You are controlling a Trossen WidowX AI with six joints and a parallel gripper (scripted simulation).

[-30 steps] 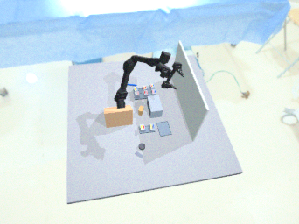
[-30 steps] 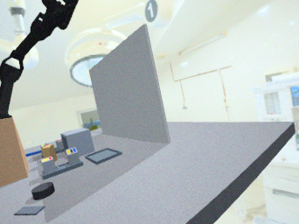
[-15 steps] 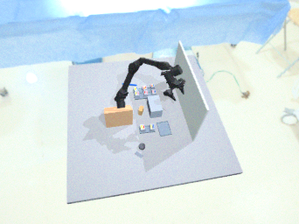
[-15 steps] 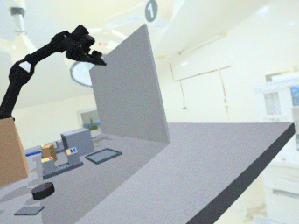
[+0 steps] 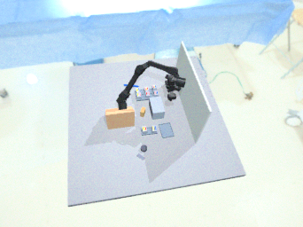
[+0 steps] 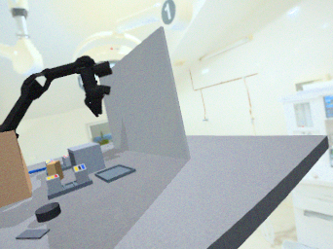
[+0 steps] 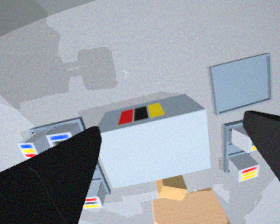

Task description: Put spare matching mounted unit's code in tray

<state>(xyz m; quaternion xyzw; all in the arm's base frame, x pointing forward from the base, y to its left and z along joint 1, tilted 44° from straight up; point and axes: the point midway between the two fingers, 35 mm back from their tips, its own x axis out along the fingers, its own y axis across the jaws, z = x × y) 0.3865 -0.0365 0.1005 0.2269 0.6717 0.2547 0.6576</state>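
Tool [image 7: 169, 160] hangs wide and empty over mounted unit [image 7: 153, 141], red-black-yellow code showing.

A grey table top [image 5: 111, 179] carries it all. An upright grey panel [image 5: 191, 95] stands on edge along its right side. Just beside the panel sits a pale grey-blue box [image 5: 157, 107], and nearer the front a flat blue-grey tray [image 5: 166, 129]. Low racks holding small colour-striped spares [image 5: 149, 129] lie on both sides of the box. A tan block [image 5: 120, 118] rests to the left, a small orange piece [image 5: 143, 112] near it. Toward the front, a dark puck [image 5: 143, 148] and a thin grey tile [image 5: 141, 156].
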